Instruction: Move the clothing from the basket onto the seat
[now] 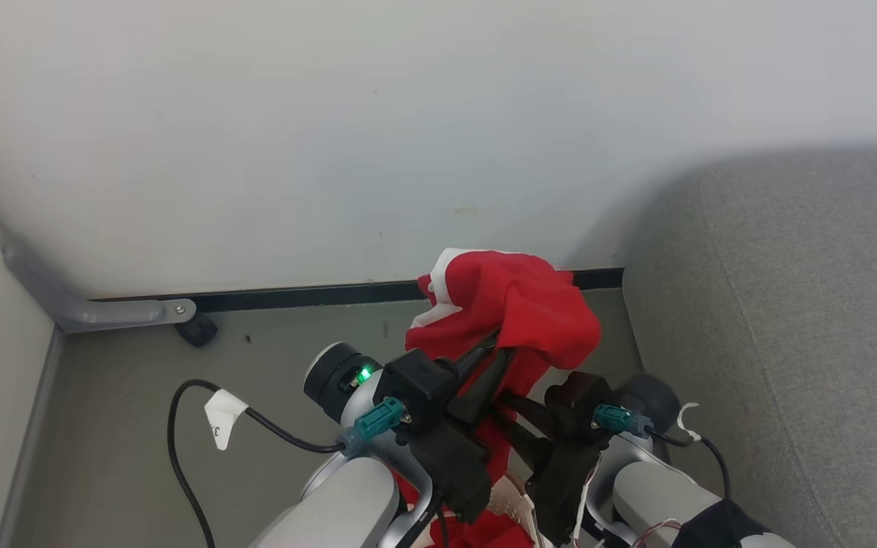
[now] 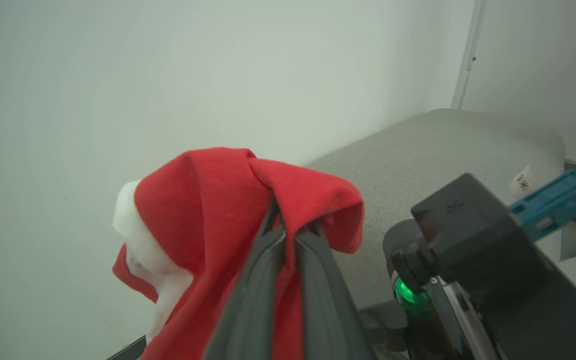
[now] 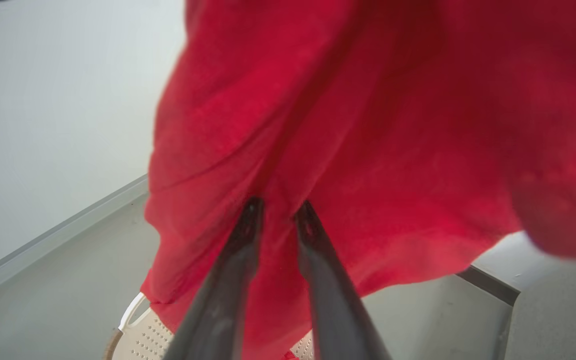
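The red clothing (image 1: 515, 304) with a white panel hangs in the air over the floor, left of the grey seat (image 1: 789, 304). My left gripper (image 1: 495, 346) is shut on its top fold, which drapes over the fingertips (image 2: 288, 225) as a red and white bunch (image 2: 208, 200). My right gripper (image 1: 503, 415) reaches in lower down. In the right wrist view its narrowed fingers (image 3: 279, 206) pinch a fold of the hanging red cloth (image 3: 368, 125). Below, part of the cream perforated basket (image 3: 143, 340) shows, with more red fabric at the arms' base.
A pale wall with a black skirting strip (image 1: 294, 295) stands close ahead. A grey bracket (image 1: 88, 308) with a black caster (image 1: 199, 331) sits at the left corner. A black cable with a white tag (image 1: 221, 415) loops over the grey floor. The seat (image 2: 443, 145) stretches away to the right.
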`<state>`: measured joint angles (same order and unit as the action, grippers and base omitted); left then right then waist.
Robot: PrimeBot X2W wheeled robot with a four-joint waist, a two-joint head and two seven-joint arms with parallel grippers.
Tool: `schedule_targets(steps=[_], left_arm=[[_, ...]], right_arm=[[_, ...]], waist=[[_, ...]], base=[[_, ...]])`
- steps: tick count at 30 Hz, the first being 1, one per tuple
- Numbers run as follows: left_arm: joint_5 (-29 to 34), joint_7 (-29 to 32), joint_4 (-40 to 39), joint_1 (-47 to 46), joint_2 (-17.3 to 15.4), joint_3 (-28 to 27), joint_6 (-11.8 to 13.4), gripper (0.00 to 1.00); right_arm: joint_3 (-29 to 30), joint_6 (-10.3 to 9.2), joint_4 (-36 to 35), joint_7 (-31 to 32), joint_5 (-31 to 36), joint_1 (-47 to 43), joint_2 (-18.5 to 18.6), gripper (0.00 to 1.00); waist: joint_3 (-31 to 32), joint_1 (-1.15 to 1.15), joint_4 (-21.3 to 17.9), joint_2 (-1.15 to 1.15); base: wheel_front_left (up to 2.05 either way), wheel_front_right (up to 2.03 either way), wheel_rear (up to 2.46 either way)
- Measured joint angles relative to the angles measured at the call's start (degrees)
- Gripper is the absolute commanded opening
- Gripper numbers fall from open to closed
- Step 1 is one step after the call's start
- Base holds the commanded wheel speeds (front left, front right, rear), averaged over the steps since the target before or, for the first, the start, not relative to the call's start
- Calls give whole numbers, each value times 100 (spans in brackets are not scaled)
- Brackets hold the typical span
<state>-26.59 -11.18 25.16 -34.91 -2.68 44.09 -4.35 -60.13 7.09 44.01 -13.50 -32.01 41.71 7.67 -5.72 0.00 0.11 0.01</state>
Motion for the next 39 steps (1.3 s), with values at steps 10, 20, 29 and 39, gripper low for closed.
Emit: schedule_targets(steps=[10,20,29,39], left_arm=[[-110,0,83,-1,0,-44,85,0],[-210,-21,186,15,-18,-190,158,80],[-253,-59,193,116,-34,-256,182,100],[-259,-131,159,151,-45,-257,180,100]], right_arm=[[-466,4,92,-70,-377,116,148,0],[-102,4,-288,-78,-844,-52,620,0],[576,4,-660,-78,-994,-73,1088,0],[1185,3,-911,-79,-935,-148,1358,0]], waist=[[-38,0,-10,0],[-38,0,-170,0],[-25,0,-342,0],[-1,0,-441,0]], base=[[0,0,0],[0,0,0],[0,0,0],[0,0,0]])
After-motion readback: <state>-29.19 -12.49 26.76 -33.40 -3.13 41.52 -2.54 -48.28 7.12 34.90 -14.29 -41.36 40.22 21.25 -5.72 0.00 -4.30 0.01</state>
